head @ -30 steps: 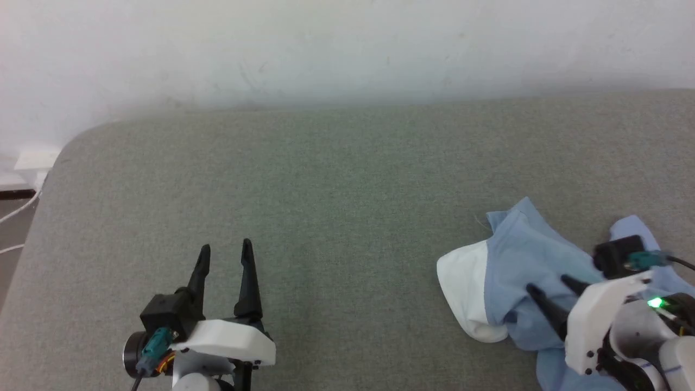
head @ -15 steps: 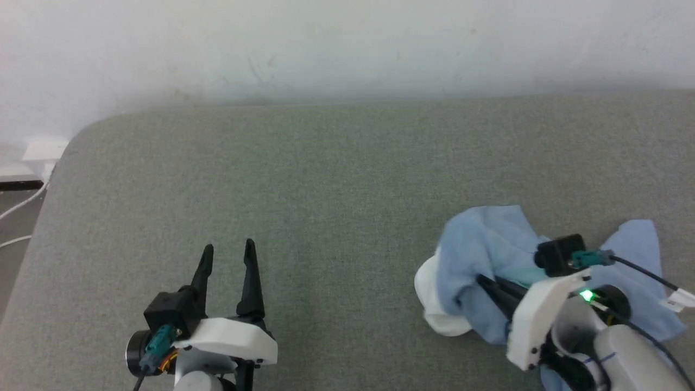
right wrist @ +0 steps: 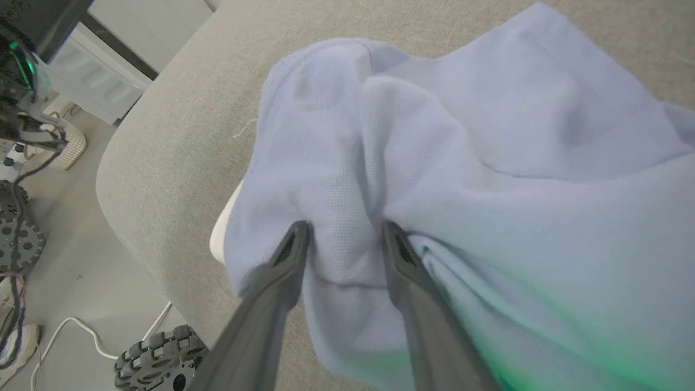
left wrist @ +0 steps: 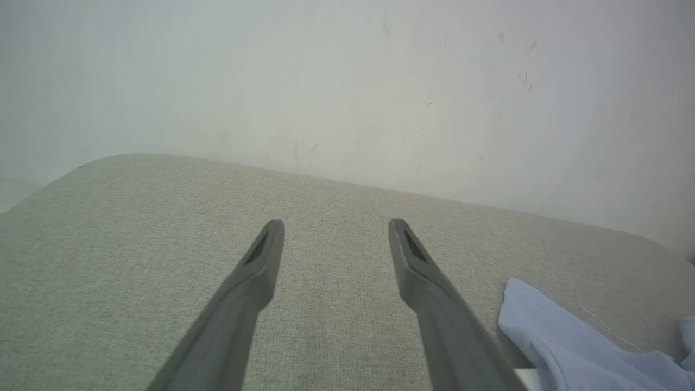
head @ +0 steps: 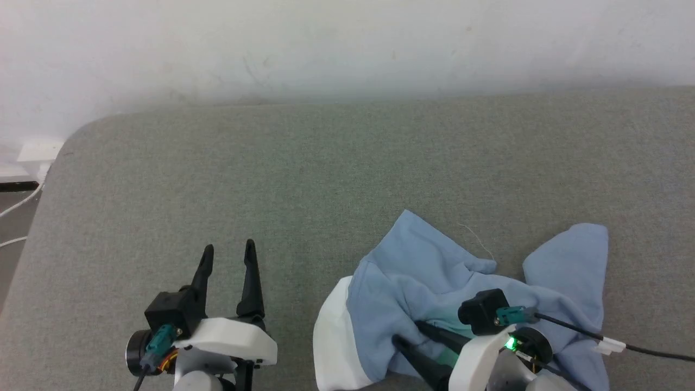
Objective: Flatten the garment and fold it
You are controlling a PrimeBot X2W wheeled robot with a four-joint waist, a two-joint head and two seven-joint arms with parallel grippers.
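The garment (head: 434,271) lies crumpled on the grey padded surface (head: 326,179) at the lower right: light blue fabric with a white collar (head: 331,336) along its left side. My right gripper (head: 410,333) lies low over its near part. In the right wrist view this gripper (right wrist: 345,231) has its fingers partly apart, with a loose fold of the garment (right wrist: 488,136) bulging between the tips. My left gripper (head: 227,247) hovers open over bare surface to the left, nothing between its fingers (left wrist: 334,228). A blue corner of the garment (left wrist: 570,347) shows at that view's lower right.
A pale wall (head: 347,49) rises behind the surface. The surface's rounded left corner (head: 70,141) drops to floor with white cables (head: 16,206). In the right wrist view the near edge falls to floor where a wheel (right wrist: 163,358) and cables lie.
My right gripper has dragged the garment leftward across the surface, and the cloth has spread wider. Its fingers, together half a second ago, now stand apart. The left gripper has stayed put.
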